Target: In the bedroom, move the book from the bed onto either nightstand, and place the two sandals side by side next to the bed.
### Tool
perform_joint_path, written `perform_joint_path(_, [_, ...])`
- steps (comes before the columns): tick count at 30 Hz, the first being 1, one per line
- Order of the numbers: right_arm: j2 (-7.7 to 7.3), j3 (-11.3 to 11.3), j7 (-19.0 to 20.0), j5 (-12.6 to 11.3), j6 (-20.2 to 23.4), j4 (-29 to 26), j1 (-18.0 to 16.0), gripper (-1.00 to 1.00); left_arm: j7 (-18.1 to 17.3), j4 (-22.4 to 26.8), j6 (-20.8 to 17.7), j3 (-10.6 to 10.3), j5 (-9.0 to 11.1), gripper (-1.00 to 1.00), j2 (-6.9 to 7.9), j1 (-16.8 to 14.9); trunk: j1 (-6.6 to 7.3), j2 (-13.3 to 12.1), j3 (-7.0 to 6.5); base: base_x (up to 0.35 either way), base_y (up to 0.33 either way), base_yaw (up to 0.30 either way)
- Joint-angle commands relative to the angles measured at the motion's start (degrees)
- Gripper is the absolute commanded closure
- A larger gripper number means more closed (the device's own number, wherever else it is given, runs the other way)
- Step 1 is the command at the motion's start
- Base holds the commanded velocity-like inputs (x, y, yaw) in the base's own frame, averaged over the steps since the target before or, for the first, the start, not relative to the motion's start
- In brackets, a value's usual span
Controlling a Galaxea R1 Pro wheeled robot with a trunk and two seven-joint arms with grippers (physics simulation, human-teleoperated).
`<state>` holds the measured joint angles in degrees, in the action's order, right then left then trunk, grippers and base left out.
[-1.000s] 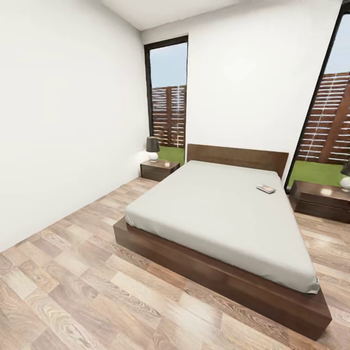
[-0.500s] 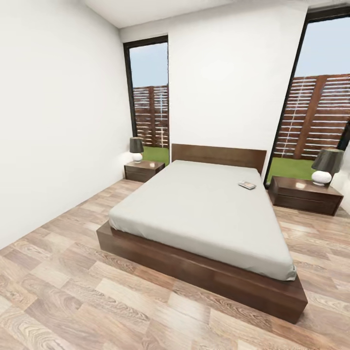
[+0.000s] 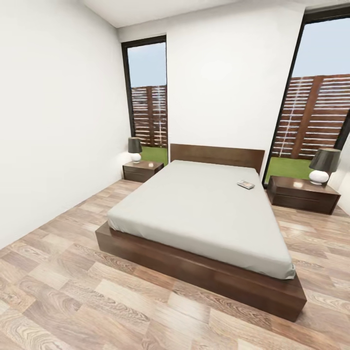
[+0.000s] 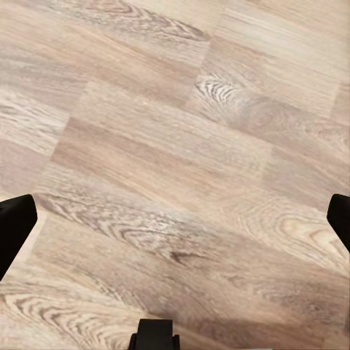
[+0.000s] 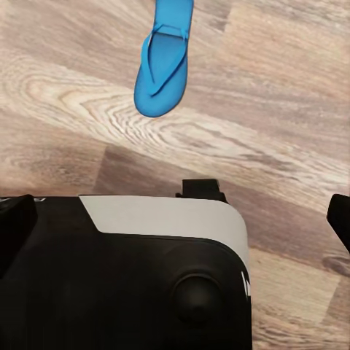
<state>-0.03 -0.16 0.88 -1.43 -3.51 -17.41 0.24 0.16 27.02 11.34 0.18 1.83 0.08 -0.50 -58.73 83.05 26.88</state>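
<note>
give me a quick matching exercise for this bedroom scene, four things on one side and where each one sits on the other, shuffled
Things:
1. book
2. sandal
3. lamp
4. bed

Places:
A. on a nightstand
B. on the wood floor, alone
C. on the mattress, near the headboard
D. between two nightstands

Pairs: 1-C, 2-B, 3-A, 4-D

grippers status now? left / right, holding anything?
Left gripper: open, fingers wide apart, nothing between them, bare wood floor beyond.
Right gripper: open, empty, over the robot's base; a blue sandal lies on the floor.
</note>
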Motion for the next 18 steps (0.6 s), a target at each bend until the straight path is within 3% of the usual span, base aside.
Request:
perform_joint_path(1, [-0.01, -0.02, 0.09, -0.15, -0.10, -0.08, 0.02, -1.00, 0.02, -0.04, 0.18, -0.01, 0.19, -1.00, -0.01, -0.02, 0.00, 0.03, 0.05, 0.000, 0.037, -0.001])
perform_joint_path(11, [0.01, -0.02, 0.10, -0.15, -0.10, -0.08, 0.02, -1.00, 0.02, -0.04, 0.18, -0.01, 0.19, -1.00, -0.04, -0.02, 0.00, 0.03, 0.05, 0.006, 0.005, 0.000])
perform_joint_path(18, [0.01, -0.02, 0.09, -0.15, -0.10, -0.08, 0.02, -1.00, 0.02, -0.04, 0.18, -0.01, 0.19, -1.00, -0.01, -0.02, 0.00, 0.03, 0.05, 0.193, 0.000, 0.000])
